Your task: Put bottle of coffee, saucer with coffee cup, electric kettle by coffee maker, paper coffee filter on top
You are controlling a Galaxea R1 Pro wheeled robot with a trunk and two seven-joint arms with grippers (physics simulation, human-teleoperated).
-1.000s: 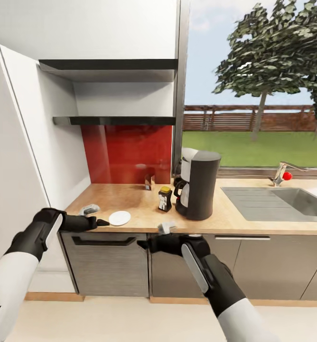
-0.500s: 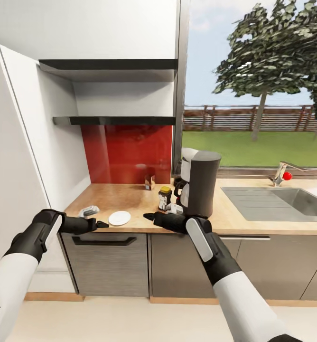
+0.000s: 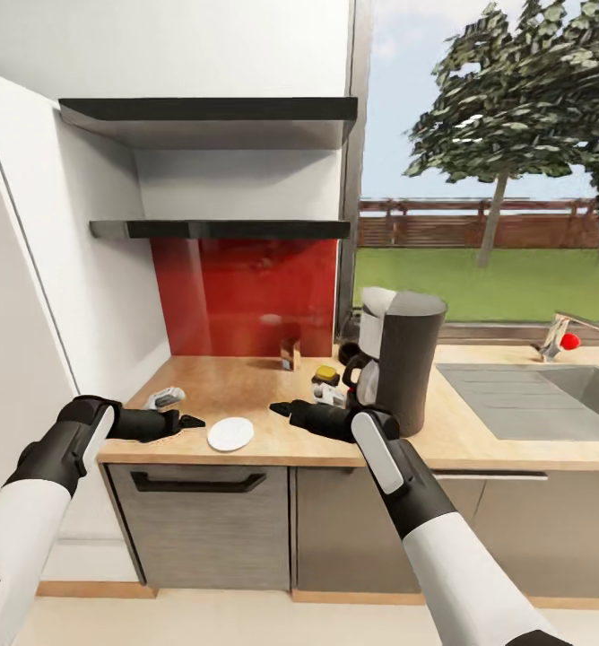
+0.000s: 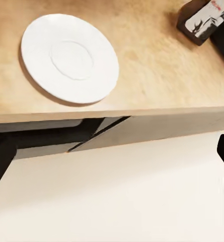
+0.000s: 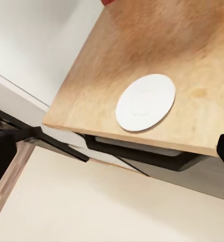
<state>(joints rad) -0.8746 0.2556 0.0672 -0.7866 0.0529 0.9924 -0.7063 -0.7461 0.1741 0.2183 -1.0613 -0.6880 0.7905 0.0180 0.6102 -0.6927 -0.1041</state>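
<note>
The tall dark grey coffee maker (image 3: 409, 359) stands on the tan countertop (image 3: 246, 381). The bottle of coffee (image 3: 325, 375), with its yellow lid, stands just left of it, partly hidden behind my right wrist. The white saucer (image 3: 230, 434) lies flat near the counter's front edge, also seen as a saucer (image 4: 69, 58) and a saucer (image 5: 145, 102) from the wrists. My left gripper (image 3: 192, 421) hovers just left of the saucer, open and empty. My right gripper (image 3: 282, 410) is open and empty above the counter, between the saucer and the bottle. The black kitchen shelf (image 3: 219, 229) hangs above.
A small tan box (image 3: 290, 353) stands by the red backsplash. A sink (image 3: 542, 399) with a faucet (image 3: 559, 330) lies right of the coffee maker. A second black shelf (image 3: 210, 109) is higher up. Grey cabinet fronts (image 3: 201, 511) run below the counter.
My right gripper rose from below the counter's edge to above the counter, near the bottle. The whole view then shifted as the camera moved closer. The left gripper stays beside the saucer.
</note>
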